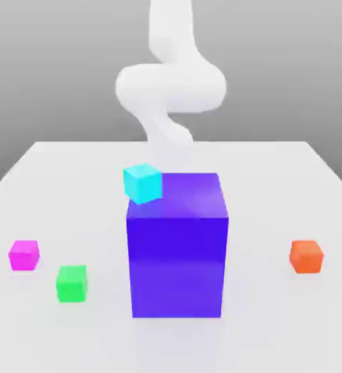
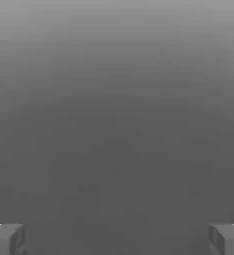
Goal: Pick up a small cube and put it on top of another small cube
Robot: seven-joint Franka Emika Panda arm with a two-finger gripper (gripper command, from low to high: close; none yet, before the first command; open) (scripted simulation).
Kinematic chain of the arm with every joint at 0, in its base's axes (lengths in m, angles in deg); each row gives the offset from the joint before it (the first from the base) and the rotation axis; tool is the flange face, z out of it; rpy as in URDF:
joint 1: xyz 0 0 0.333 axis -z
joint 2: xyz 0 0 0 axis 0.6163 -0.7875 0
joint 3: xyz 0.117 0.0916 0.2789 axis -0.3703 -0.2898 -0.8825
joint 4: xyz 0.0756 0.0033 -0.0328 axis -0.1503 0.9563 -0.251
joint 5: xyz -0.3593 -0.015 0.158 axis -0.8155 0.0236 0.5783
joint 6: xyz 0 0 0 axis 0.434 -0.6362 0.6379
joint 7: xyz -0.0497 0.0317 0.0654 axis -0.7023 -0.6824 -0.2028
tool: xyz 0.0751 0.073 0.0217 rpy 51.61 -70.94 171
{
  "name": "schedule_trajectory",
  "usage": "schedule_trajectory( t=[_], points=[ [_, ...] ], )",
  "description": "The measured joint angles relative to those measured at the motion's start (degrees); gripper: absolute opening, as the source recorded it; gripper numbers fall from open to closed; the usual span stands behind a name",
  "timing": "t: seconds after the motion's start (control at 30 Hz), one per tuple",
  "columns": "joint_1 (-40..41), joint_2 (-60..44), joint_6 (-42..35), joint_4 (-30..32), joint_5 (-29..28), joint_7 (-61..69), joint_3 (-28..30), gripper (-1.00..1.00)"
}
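Gripper (image 2: 117, 239) spread wide with nothing between fingers; small pink cube (image 1: 24, 255) on table, exterior view's left.

Soft even light, faint shadows, arm (image 1: 170, 80) blurred white

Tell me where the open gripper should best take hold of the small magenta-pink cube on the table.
Probably from straight above, closing on two opposite vertical faces of the small magenta-pink cube. It sits flat on the white table, apart from the small green cube, so the fingers should fit.
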State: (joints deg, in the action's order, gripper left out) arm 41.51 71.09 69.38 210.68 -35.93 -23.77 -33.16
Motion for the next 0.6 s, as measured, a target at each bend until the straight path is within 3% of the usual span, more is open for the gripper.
schedule_trajectory(
  t=[0.6],
  points=[
    [23.0, -21.0, 10.1, 9.2, -14.5, -22.7, -0.9, 0.00]
  ],
)
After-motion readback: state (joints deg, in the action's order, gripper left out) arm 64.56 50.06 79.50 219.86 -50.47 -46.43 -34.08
